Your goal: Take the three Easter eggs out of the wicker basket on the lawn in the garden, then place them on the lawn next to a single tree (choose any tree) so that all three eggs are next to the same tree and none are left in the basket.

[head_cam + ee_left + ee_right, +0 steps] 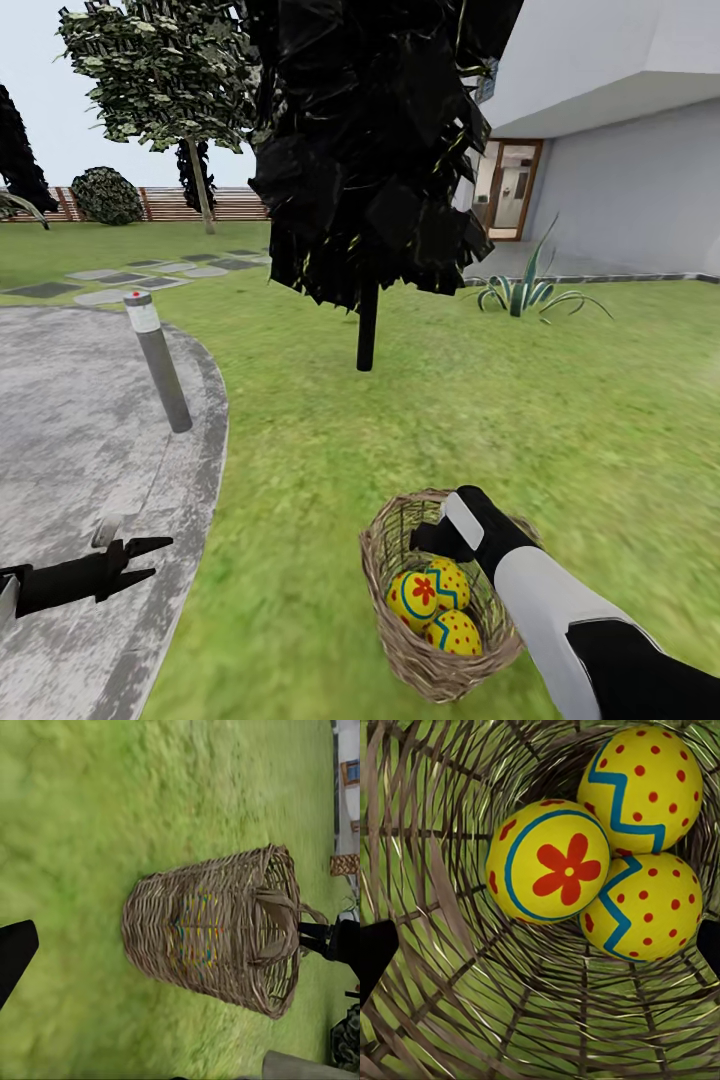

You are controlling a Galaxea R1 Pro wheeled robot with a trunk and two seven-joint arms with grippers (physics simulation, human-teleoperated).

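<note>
The round wicker basket (385, 590) stands on the lawn (320, 480) close in front of me. Inside lie three yellow Easter eggs: one with a red flower (418, 598), one with a blue zigzag (453, 580) and a dotted one (456, 633). My right gripper (440, 533) hovers at the basket's far rim, open and pointing down at the eggs (551, 862), its dark fingertips (375, 952) wide apart and touching none. My left gripper (145, 562) hangs open over the paved path. Its wrist view looks at the basket's side (210, 934). A tree with a pale trunk (202, 190) stands far back left.
A black-leaved tree with a thin dark trunk (367, 335) stands a few steps beyond the basket. A grey bollard (160, 365) rises at the edge of the paved path (80, 450) on the left. A spiky plant (525, 290) and a house (620, 150) lie back right.
</note>
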